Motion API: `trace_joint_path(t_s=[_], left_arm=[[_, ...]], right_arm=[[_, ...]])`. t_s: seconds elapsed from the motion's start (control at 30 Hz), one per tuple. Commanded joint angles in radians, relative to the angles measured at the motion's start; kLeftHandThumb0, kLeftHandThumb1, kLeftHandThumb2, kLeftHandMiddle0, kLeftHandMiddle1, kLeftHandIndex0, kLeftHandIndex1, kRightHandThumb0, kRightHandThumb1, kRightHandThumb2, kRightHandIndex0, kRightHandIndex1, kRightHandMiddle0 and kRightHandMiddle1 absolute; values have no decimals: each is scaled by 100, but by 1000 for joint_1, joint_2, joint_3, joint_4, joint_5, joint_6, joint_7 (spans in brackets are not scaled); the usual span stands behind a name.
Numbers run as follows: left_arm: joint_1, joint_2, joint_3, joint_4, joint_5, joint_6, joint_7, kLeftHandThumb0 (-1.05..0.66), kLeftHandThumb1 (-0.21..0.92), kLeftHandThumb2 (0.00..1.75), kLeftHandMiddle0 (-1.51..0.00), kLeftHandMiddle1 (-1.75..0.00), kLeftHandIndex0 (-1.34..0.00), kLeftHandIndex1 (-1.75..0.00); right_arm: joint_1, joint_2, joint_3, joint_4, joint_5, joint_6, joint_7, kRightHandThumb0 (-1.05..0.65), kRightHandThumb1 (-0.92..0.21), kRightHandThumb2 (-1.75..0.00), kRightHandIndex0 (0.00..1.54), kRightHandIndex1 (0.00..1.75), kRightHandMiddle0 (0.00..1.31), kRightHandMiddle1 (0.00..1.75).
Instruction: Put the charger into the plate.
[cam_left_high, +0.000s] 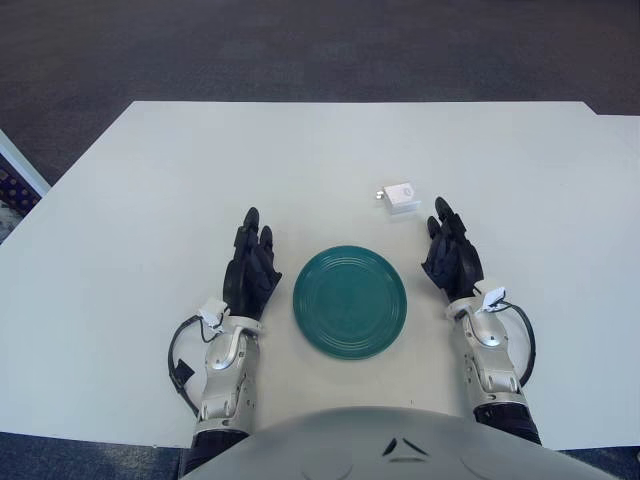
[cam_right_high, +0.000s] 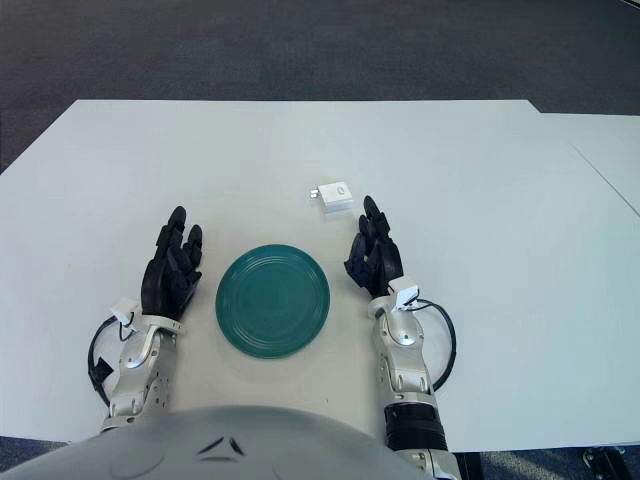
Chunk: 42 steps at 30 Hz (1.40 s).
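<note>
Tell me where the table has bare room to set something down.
Bare: the white table beyond the left hand, and the stretch right of the right hand. Crowded: the middle, where both hands flank the green plate and the charger lies just past the right fingertips.
</note>
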Motion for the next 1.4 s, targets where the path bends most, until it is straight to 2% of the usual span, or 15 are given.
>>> trace_joint_path(t_s=[0.0, 0.1, 0.17, 0.37, 0.43, 0.5, 0.67, 0.77, 0.9, 1.03, 1.13, 1.37], left_arm=[[8, -13, -7, 13, 11, 38, 21, -103, 92, 83, 0, 0, 0, -13], [6, -13, -7, 7, 9, 52, 25, -103, 92, 84, 0, 0, -1, -14], [8, -11, -8, 2, 2, 59, 22, -102, 92, 84, 0, 0, -1, -15], [15, -11, -11, -12, -5, 69, 17, -102, 92, 84, 0, 0, -1, -16], [17, -15, -11, -16, -9, 71, 18, -102, 92, 84, 0, 0, 0, -16], [15, -21, -9, -14, -22, 72, 15, -103, 92, 84, 0, 0, 0, -16], [6, -25, -7, 0, -43, 67, 7, -103, 92, 84, 0, 0, 0, -15], [4, -24, -7, 9, -39, 55, 10, -104, 92, 84, 0, 0, 0, -15], [-2, -22, -6, 25, -38, 35, 9, -104, 92, 84, 0, 0, 0, -14], [-2, -18, -9, 32, -46, 25, -1, -104, 92, 84, 0, 0, 0, -13], [4, -18, -12, 27, -59, 22, -9, -103, 92, 83, 0, 0, 0, -12], [12, -19, -16, 12, -57, 27, 1, -103, 92, 83, 0, 0, 0, -10]], right_arm=[[-123, -63, -66, 47, -2, 45, -36, -87, -92, -89, 0, 0, 2, 6], [-231, -116, -103, 135, -33, 30, -78, -85, -92, -87, 0, 0, 5, 8], [-292, -157, -90, 188, -118, -12, -134, -84, -92, -84, 0, 0, 7, 10], [-401, -243, -28, 256, -290, -88, -219, -85, -92, -77, 0, 0, 9, 14], [-423, -264, 1, 198, -342, -54, -215, -86, -92, -76, 1, 0, 7, 20], [-475, -307, 63, 112, -442, 13, -169, -87, -92, -75, 3, 0, 4, 30], [-572, -393, 211, 191, -646, 0, -127, -98, -92, -75, 11, 1, 0, 46], [-647, -408, 303, 257, -756, -5, -129, -102, -92, -76, 13, 1, 0, 49], [-714, -420, 382, 334, -837, -32, -146, -104, -92, -74, 15, 2, 2, 51], [-750, -427, 442, 379, -887, -56, -145, -104, -92, -76, 14, 1, 0, 46], [-765, -410, 494, 417, -927, -56, -140, -104, -92, -77, 13, 0, 0, 41], [-793, -398, 526, 511, -902, -86, -110, -100, -92, -74, 8, 0, 0, 29]])
